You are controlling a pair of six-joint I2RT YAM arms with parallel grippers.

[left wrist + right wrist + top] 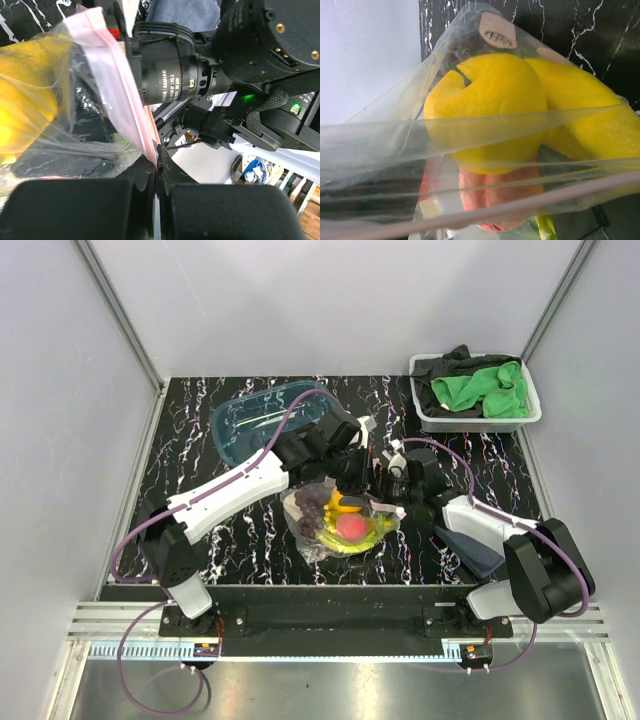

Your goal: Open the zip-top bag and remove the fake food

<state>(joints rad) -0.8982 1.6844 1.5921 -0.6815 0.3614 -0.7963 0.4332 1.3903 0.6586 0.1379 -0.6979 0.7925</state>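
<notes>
- Plastic fills my right wrist view and the left part of my left one. The zip-top bag [322, 546] lies on the black marbled table [200, 410] between my two arms, near the front edge, and both wrists bend in over its far side.
- My left gripper [158, 159] has its jaws pressed together on the bag: the pink zip strip [117, 85] runs down into the seam between my two black fingers [75, 210] and is pinched there.
- My right gripper [392, 488] sits at the bag's far right edge, just beside the left one. Its fingers do not show in its own camera, but they are wide apart.
- Through the film, my right wrist camera sees the lemon [490, 100] in the middle, the banana bunch [585, 115] touching it on the right, and the peach [495, 195] below it in the view — all inside the bag.
- From above, the grapes [310, 504] lie in the bag's left part, beside the yellow pieces.
- The blue-tinted tray [235, 435] stands farther back on the table, apart from the bag, with my left arm crossing over its near corner.
- A white basket [430, 420] in the far right corner holds a green cloth [485, 390] and a black cloth [445, 365].
</notes>
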